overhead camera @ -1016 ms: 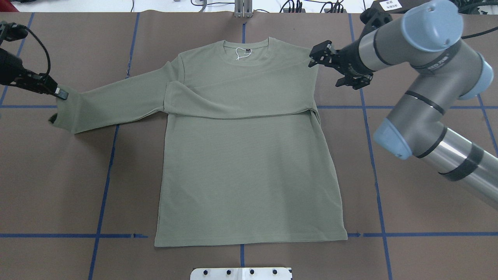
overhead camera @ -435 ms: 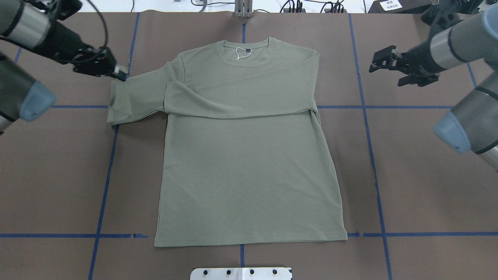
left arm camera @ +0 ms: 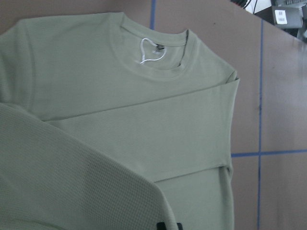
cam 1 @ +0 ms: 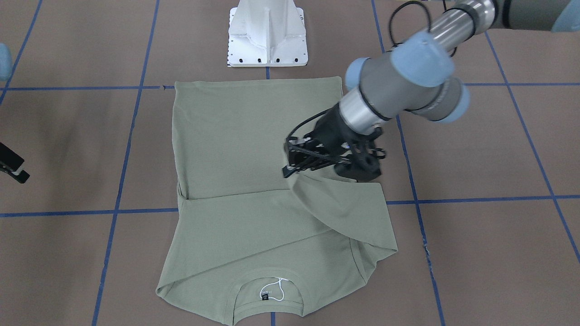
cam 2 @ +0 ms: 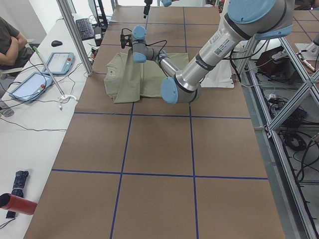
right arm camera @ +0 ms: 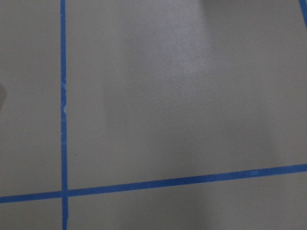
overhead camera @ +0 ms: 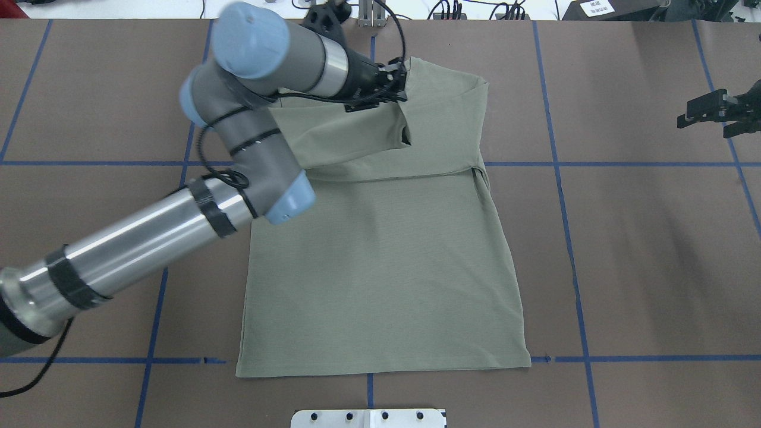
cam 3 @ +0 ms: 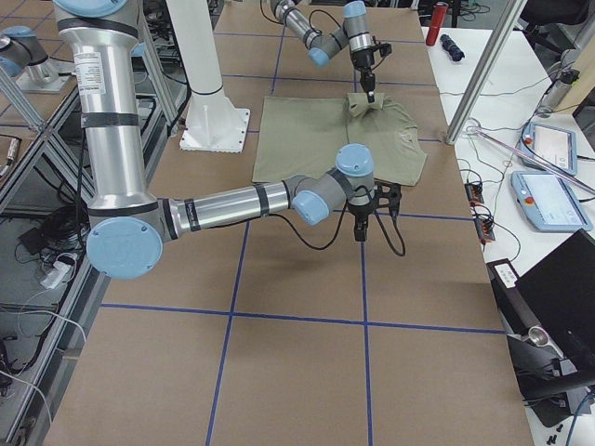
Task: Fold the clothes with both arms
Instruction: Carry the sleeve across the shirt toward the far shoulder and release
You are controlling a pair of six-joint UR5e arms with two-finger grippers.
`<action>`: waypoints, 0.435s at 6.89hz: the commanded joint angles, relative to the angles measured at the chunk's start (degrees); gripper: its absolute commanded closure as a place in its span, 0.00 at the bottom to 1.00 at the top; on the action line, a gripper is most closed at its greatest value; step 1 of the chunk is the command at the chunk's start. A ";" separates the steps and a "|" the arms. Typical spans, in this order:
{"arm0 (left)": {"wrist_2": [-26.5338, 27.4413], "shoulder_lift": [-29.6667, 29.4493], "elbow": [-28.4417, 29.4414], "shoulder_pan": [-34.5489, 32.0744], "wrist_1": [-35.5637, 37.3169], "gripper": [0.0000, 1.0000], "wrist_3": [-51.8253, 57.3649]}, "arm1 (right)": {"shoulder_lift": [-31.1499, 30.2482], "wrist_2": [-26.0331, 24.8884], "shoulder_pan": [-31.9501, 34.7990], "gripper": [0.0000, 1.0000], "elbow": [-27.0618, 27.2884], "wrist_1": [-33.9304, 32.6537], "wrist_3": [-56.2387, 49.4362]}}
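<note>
The sage-green shirt [overhead camera: 380,261] lies flat, face up, collar at the far edge. Its right sleeve [left arm camera: 158,143] is folded across the chest. My left gripper [overhead camera: 399,90] is shut on the cuff of the left sleeve [overhead camera: 351,128] and holds it raised over the chest, close to the collar; the sleeve drapes down from the fingers [cam 1: 290,168]. The left wrist view shows the collar [left arm camera: 153,52] with its white string below the camera. My right gripper [overhead camera: 710,114] hovers open and holds nothing, far to the right of the shirt, over bare table.
The brown table [overhead camera: 624,249] is marked with blue tape lines [overhead camera: 571,238]. The white pedestal base [cam 1: 267,36] stands just in front of the shirt's hem. Cables run along the far edge [overhead camera: 452,9]. A person [cam 2: 10,42] sits at a side desk with tablets.
My left gripper has carried the sleeve cuff from the table's left side to over the chest by the collar. My right gripper has drawn back further to the right, still open.
</note>
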 commanded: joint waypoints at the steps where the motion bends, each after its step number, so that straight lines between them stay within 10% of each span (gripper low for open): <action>1: 12.82 -8.12 13.09 5.77 -4.53 1.00 -1.54 | -0.42 0.69 1.07 0.00 -0.90 0.04 -2.12; 3: 16.97 -11.18 18.89 8.05 -5.25 1.00 -1.63 | -1.38 0.87 1.16 0.00 -0.81 0.13 -1.86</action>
